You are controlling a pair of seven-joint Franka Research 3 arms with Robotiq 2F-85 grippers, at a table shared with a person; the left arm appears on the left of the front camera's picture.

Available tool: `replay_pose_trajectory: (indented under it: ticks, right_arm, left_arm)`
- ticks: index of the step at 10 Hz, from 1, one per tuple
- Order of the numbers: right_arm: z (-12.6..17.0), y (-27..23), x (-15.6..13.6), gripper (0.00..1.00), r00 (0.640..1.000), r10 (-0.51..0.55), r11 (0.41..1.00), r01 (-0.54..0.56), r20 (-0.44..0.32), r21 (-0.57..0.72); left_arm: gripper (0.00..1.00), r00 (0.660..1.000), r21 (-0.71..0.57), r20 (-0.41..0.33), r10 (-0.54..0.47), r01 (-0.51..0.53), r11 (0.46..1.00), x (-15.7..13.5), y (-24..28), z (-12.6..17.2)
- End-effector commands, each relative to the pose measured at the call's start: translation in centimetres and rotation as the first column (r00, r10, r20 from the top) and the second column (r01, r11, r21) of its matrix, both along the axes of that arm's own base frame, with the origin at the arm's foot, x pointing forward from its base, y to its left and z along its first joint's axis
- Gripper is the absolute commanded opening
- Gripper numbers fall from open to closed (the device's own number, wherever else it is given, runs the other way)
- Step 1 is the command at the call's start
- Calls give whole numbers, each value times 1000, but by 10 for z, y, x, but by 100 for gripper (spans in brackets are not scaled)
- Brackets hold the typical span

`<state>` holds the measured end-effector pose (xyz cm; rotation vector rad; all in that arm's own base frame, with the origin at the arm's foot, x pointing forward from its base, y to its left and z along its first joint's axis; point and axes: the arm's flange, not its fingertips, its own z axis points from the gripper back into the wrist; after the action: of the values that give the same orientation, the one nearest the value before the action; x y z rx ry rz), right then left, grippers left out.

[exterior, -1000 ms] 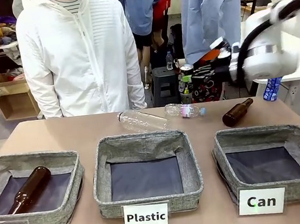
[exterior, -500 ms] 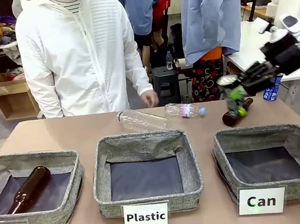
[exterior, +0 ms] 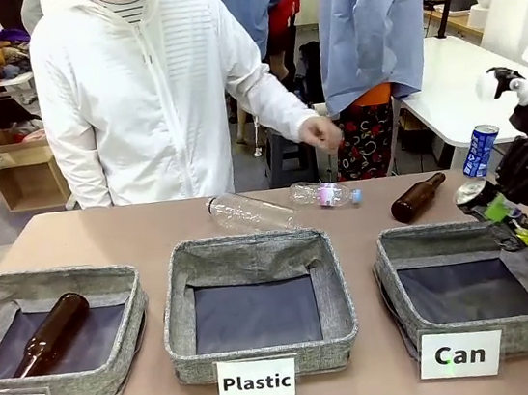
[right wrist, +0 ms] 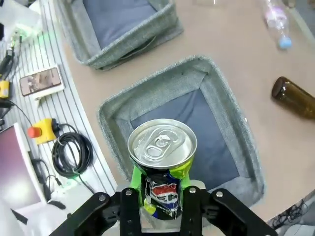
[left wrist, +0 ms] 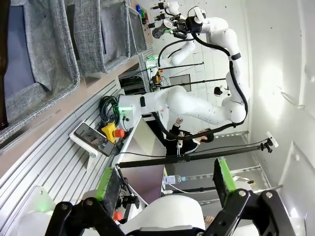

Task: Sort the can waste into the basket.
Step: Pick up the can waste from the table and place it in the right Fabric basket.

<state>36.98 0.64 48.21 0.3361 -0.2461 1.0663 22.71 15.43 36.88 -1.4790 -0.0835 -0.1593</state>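
My right gripper (right wrist: pixel 161 178) clamps the black Pepsi can (right wrist: pixel 162 145), tilted above the Can basket's (right wrist: pixel 147 87) 1 o'clock rim. Released here, it should drop into the basket.

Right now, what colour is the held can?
The can is black, silver top; clearest in right wrist view.

The right tool (right wrist: pixel 161 178) hides the lower part of the black can (right wrist: pixel 162 142); the brown bottle (right wrist: pixel 295 101) runs off frame. The basket (exterior: pixel 389 274) is cropped.
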Motion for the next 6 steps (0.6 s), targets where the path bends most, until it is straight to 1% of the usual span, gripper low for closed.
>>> replay_pose_trajectory:
  ticks: [1,2,4,5,6]
  right_arm:
    - [0,9,-2,0,999,-32,999,32,9,-32]
    - [-2,11,-2,0,1000,-29,997,29,2,-67]
    - [-4,9,-1,88,1000,-24,992,23,-3,-122]
    - [-5,10,0,97,1000,-20,990,19,-6,-138]
    - [-6,9,0,100,1000,-19,988,17,-9,-155]
  left_arm:
    - [100,1000,-5,19,-11,12,1000,-2,1,0]
    - [100,1000,-5,19,-11,12,1000,-2,1,0]
    - [100,1000,-5,19,-11,12,1000,-2,1,0]
    - [100,1000,-5,19,-11,12,1000,-2,1,0]
    - [100,1000,-5,19,-11,12,1000,-2,1,0]
